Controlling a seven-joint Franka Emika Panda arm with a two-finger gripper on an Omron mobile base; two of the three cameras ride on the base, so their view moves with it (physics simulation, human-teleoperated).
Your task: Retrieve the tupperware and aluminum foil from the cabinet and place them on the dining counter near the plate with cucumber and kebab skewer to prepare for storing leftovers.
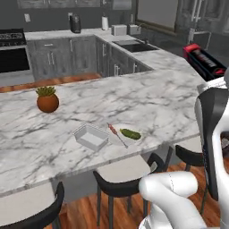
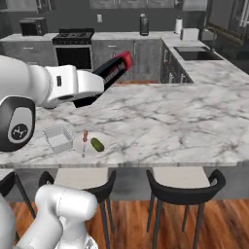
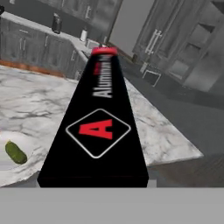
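On the left of the big white marble dining counter stands a small round brown pot with a green plant. Right of the pot, near the front edge, lies the small clear plastic tupperware box. It is already on the counter. Just beside it on the right is the round white plate, with the thin kebab skewer and the little dark-green cucumber on it.

Far to the right, the long black aluminum foil box with red ends is up in the air, above the right end of the counter. The gripper itself is hidden behind the box, but the box hangs in the air at the end of the white arm, so the gripper must be holding it.

The step now is to bring the foil over to the plate. To do it well, carry the box left and lower it slowly onto bare marble near the plate, flat on its long side. Keep it off the skewer and the tupperware.
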